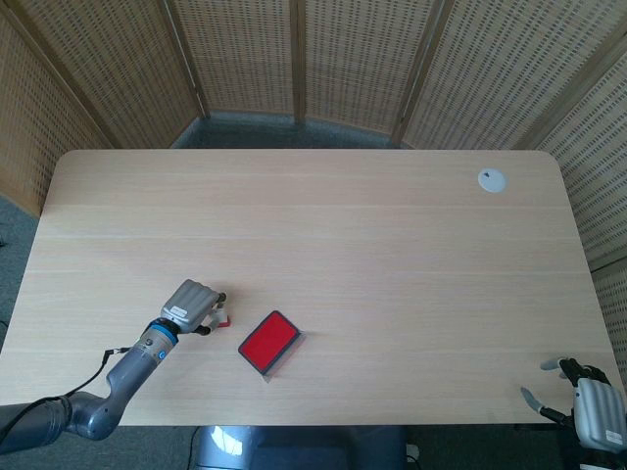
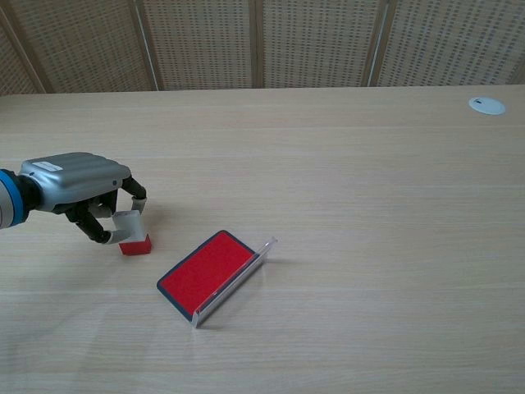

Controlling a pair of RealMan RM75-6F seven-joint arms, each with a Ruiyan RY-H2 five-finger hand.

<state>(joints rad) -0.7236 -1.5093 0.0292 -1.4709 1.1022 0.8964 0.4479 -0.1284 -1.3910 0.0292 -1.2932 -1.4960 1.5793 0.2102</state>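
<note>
Nearest you, the red ink pad (image 2: 207, 269) lay flat with its clear lid (image 2: 235, 278) tipped open on the table (image 2: 344, 189). Just left of it, your left hand (image 2: 78, 187) pinched the small stamp (image 2: 131, 231), its red base down on the wood beside the pad. You did well to hold it upright; letting go cleanly called for parting the fingers without tipping it. Your right hand (image 1: 592, 408) sat at the table's near right corner, partly cut off; its fingers seemed apart, holding nothing. Far off lay a white disc (image 2: 487, 105).
</note>
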